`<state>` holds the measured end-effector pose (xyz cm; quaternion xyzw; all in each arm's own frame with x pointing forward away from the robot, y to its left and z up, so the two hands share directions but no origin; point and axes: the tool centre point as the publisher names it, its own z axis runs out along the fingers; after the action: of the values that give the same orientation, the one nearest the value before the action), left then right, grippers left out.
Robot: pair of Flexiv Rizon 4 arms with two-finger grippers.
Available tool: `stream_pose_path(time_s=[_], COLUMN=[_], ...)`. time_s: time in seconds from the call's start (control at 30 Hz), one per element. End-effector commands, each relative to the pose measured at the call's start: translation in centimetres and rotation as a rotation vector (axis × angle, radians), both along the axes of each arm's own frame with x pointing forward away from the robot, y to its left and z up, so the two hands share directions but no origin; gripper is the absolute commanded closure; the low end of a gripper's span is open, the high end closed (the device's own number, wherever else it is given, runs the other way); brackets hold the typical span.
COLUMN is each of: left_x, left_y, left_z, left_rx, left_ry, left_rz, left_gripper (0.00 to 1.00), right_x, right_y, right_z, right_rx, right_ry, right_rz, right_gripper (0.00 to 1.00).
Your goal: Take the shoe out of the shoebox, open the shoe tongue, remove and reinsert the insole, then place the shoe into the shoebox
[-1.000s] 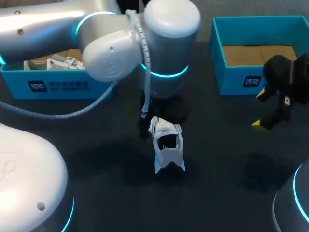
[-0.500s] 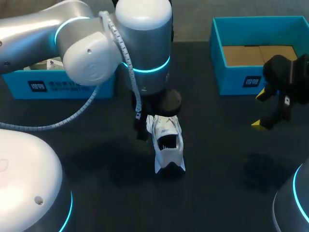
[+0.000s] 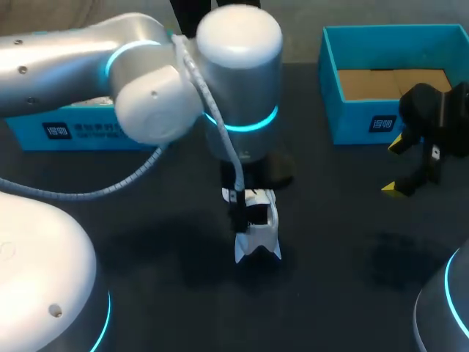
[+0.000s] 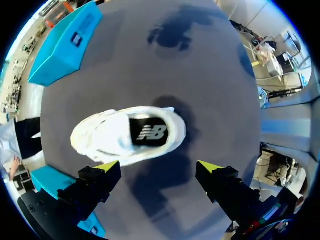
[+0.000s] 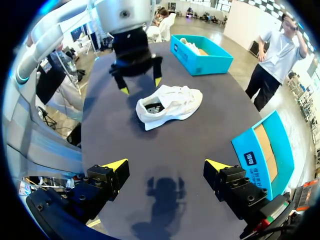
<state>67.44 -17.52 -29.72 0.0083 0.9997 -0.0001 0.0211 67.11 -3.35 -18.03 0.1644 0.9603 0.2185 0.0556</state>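
Shoe on counter at frame centre, out of its box; left tool has swung over it, jaws spread, empty, likely set to grasp it; right tool open, idle at right; upper-right shoebox shows bare brown base; upper-left shoebox holds something white.

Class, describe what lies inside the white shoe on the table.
Inside the white shoe a black insole shows at the heel. Farther toward the toe, the shoe's upper covers the inside.
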Motion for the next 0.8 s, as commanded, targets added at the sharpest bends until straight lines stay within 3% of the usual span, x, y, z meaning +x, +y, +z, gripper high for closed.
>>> stream_pose_path(time_s=[0.03, 0.3, 0.6, 0.8], left_x=[-0.9, -1.7, -2.9, -2.6], left_y=[-2.2, -3.8, -3.8, -3.6], left_z=[-2.5, -4.8, -7.9, -9.7], left_rx=[0.023, -0.021, -0.024, -0.003], left_ry=[-0.007, -0.030, -0.014, 0.000], left_rz=[-0.004, 0.042, 0.043, 0.065], left_gripper=[0.00, 0.00, 0.00, 0.00], right_x=[0.2, 0.2, 0.2, 0.2], right_y=[0.1, 0.1, 0.1, 0.1], right_z=[-0.1, -0.1, -0.1, -0.1], right_rx=[-0.002, -0.002, -0.002, -0.002], right_ry=[0.003, 0.003, 0.003, 0.003], right_rz=[0.000, 0.000, 0.000, 0.000], right_gripper=[0.00, 0.00, 0.00, 0.00])
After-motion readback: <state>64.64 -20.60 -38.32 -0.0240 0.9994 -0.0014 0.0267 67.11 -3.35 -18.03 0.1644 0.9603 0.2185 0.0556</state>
